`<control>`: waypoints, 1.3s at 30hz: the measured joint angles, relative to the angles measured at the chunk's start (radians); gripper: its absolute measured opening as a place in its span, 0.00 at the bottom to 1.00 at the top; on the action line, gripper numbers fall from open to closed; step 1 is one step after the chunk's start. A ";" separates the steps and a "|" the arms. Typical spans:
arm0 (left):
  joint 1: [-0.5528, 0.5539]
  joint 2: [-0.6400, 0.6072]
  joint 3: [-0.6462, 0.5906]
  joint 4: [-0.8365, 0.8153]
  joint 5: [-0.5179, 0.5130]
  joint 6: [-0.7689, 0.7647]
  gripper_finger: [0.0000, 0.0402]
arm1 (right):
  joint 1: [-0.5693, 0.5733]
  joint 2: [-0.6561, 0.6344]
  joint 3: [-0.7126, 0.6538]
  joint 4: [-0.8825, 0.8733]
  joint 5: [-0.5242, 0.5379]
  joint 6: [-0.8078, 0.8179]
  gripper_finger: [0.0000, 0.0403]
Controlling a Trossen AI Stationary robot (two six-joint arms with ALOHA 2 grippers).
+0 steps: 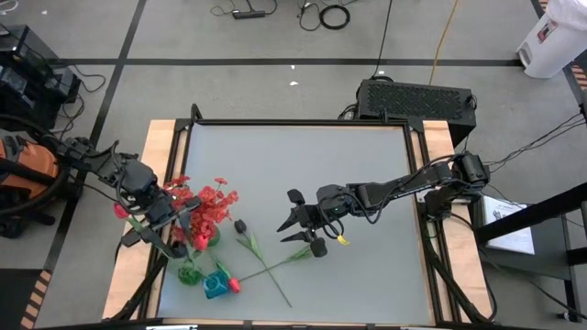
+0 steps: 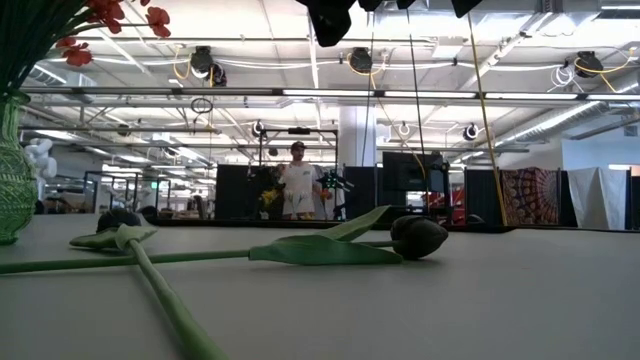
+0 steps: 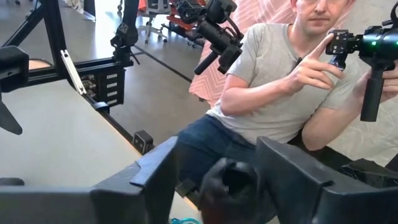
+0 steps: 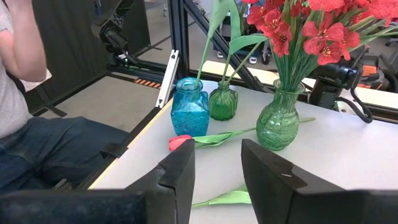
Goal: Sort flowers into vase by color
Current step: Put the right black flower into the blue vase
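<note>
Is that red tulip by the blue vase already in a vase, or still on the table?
Still on the table. The red tulip lies flat beside the blue vase, its stem stretched along the tabletop.

vases (image 1: pixel 204 275) crowding left edge, stems (image 1: pixel 266 266) crossing centre

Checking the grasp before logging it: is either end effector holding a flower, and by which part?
The right end effector is open and empty. A dark bud-like thing sits at the left end effector; whether it is gripped cannot be told.
</note>
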 joint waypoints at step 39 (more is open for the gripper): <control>0.000 -0.111 0.000 0.081 -0.396 0.016 0.99 | 0.000 0.000 0.000 0.000 0.000 0.000 0.31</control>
